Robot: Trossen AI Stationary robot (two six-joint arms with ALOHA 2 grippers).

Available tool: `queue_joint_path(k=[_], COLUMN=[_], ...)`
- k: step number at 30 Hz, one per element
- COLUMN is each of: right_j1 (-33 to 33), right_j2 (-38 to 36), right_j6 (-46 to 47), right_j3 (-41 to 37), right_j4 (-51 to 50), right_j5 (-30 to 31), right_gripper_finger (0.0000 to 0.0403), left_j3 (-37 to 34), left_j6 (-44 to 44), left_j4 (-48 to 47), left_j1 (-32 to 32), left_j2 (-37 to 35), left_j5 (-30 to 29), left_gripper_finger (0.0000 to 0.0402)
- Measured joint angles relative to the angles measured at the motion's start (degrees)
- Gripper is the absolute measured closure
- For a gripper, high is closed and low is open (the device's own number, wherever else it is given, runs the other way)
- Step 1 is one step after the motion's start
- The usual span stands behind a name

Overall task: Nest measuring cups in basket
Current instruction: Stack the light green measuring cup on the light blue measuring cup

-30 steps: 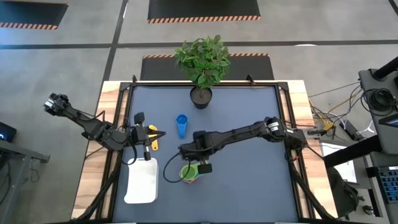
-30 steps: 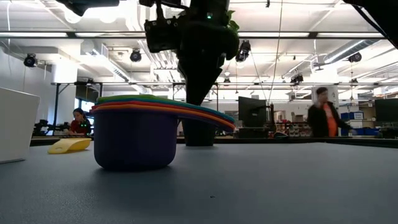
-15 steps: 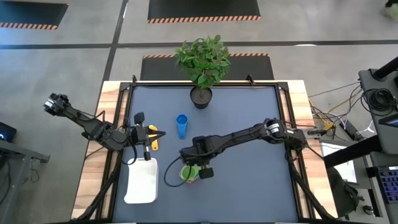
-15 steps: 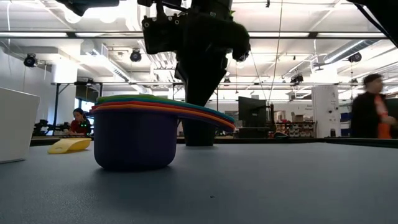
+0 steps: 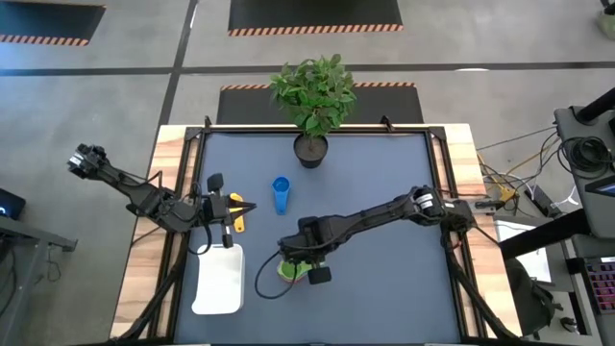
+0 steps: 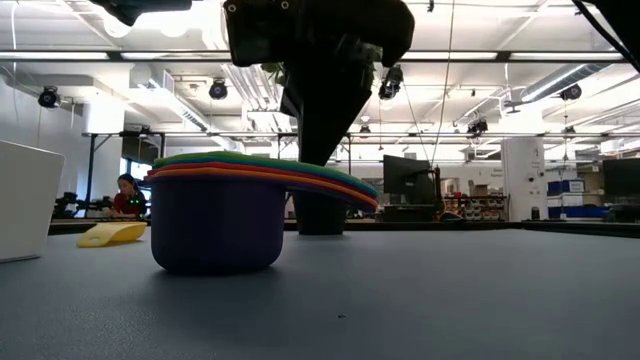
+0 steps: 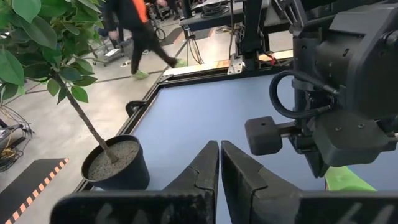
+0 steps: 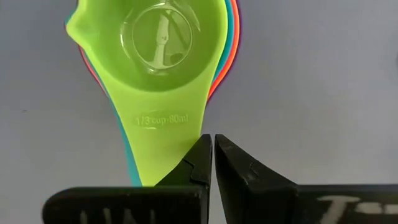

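1. While the right gripper [image 5: 291, 265] is hovering low over the stack of nested cups [image 6: 240, 222], its fingers are pressed together with nothing between them, their tips just over the green cup's [image 8: 163, 74] flat handle.
2. That green cup is sitting on top of the stack, with teal, orange, red-pink and purple rims peeking out beneath it; the stack is standing on the dark surface [image 5: 384, 192], near the basket [image 5: 219, 281] but outside it.
3. The basket is lying at the surface's front left.
4. The blue cup [image 5: 281, 194] is lying apart, between the basket and the plant pot [image 5: 310, 150].
5. The yellow cup [image 5: 237, 212] is lying just beside the left gripper [image 5: 217, 210], which is waiting above the basket's far end, fingers clenched on nothing.
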Motion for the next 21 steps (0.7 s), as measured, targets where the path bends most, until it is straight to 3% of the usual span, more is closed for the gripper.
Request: queue_joint_path(k=[17,21], right_j1=[0.48,0.48], right_j2=[-0.18,-0.93], right_j6=[1.95,1.58], right_j3=[0.00,0.00], right_j4=[-1.20,-1.60], right_j5=[0.29,3.04], right_gripper_finger=[0.0394,0.0394], left_j3=[0.00,0.00], left_j6=[0.00,0.00], left_j4=[0.01,0.01], left_j1=[0.01,0.02], left_j2=[0.00,0.00], left_j5=[0.00,0.00], left_gripper_finger=[0.0402,0.0402])
